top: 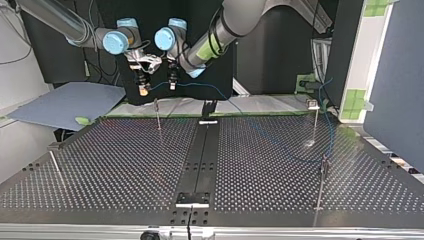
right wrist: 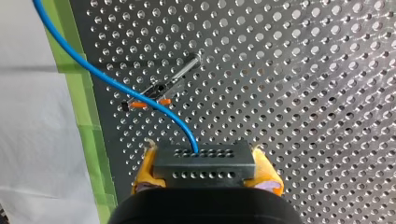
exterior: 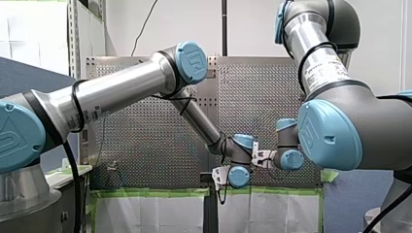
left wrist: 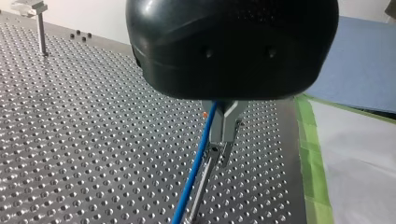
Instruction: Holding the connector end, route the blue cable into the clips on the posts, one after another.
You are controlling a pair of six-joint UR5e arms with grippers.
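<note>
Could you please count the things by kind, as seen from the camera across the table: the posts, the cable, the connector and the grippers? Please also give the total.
posts: 4
blue cable: 1
connector: 1
grippers (left gripper, right gripper): 2
total: 8

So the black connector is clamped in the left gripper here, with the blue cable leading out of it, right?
Not quite. The black connector is clamped in the right gripper, not the left, between its yellow pads; the right wrist view shows this. The blue cable does lead out of it.
</note>
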